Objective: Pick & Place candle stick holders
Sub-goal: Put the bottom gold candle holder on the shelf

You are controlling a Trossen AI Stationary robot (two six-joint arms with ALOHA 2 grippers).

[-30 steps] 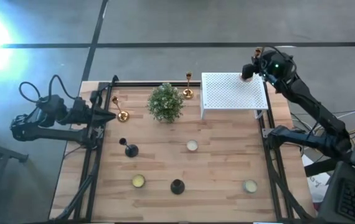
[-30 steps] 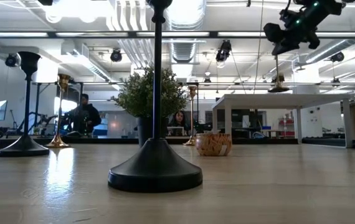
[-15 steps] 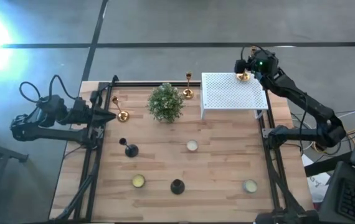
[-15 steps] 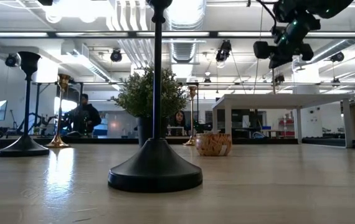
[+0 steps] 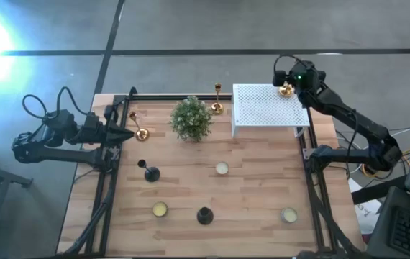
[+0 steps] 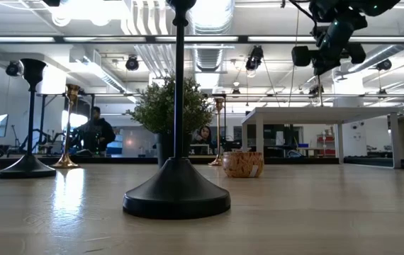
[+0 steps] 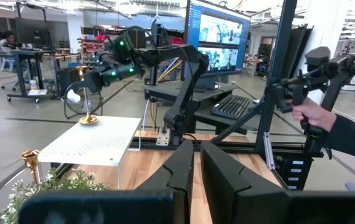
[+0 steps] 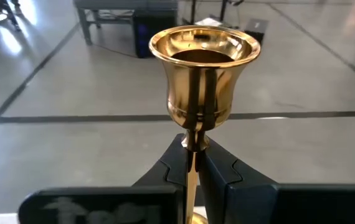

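While your L gripper (image 5: pixel 128 134) waits clenched at table edge, R gripper (image 5: pixel 286 85) clamps 1 gold holder (image 8: pixel 203 68) over white box (image 5: pixel 270 106).

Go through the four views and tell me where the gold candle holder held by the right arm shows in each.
High view: gold candle holder at the far right corner of the white perforated box, in the right pincer.
Low view: hidden behind the pincer above the box; only a thin stem shows.
Left wrist view: far off on the box top, its base touching or just above it.
Right wrist view: cup fills the centre.
Shared landmark: the box.
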